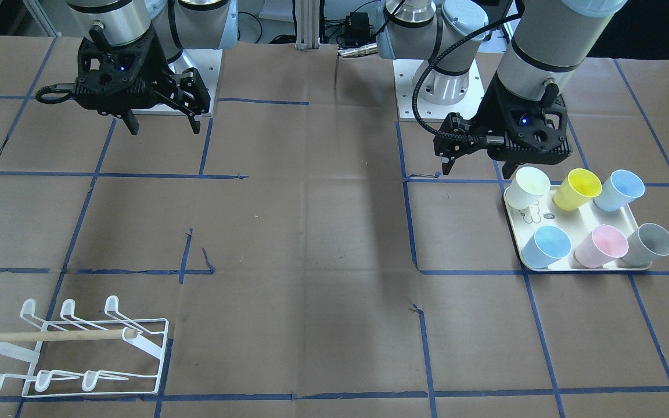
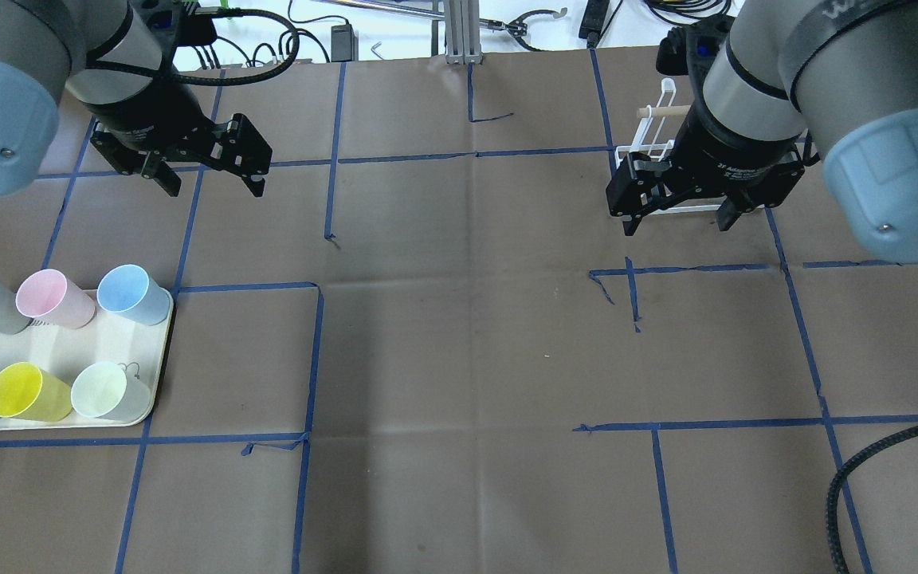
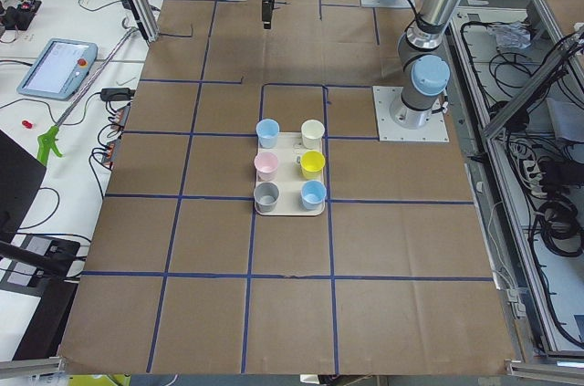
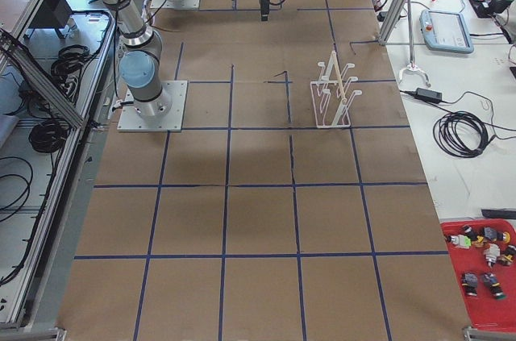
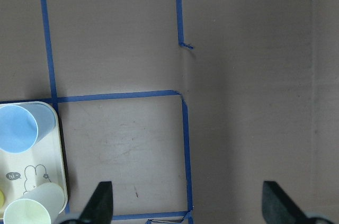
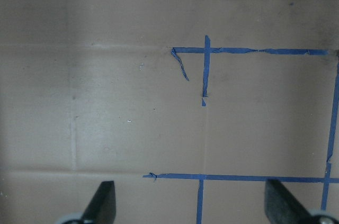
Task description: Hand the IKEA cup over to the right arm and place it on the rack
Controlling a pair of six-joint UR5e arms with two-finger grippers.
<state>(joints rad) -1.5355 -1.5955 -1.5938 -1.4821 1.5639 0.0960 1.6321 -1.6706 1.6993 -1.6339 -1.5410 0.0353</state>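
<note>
Overhead exterior: rack (image 2: 653, 114) just beyond right tool (image 2: 678, 226)

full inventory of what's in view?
table: 1, brown paper with blue tape grid, under everything
tray: 1, cream, table end on the robot's left
pale green cup: 1, pale green, tray, row nearer the robot
yellow cup: 1, yellow, same row, middle
blue cups: 2, blue, opposite corners of the tray
pink cup: 1, pink, far row, middle
grey cup: 1, grey, far row, corner
rack: 1, white wire with wooden dowel, robot's right, no cup on it
red bin: 1, red, side bench, small parts inside
left gripper: 1, black, open and empty, near the tray
right gripper: 1, black, open and empty, near the rack
</note>
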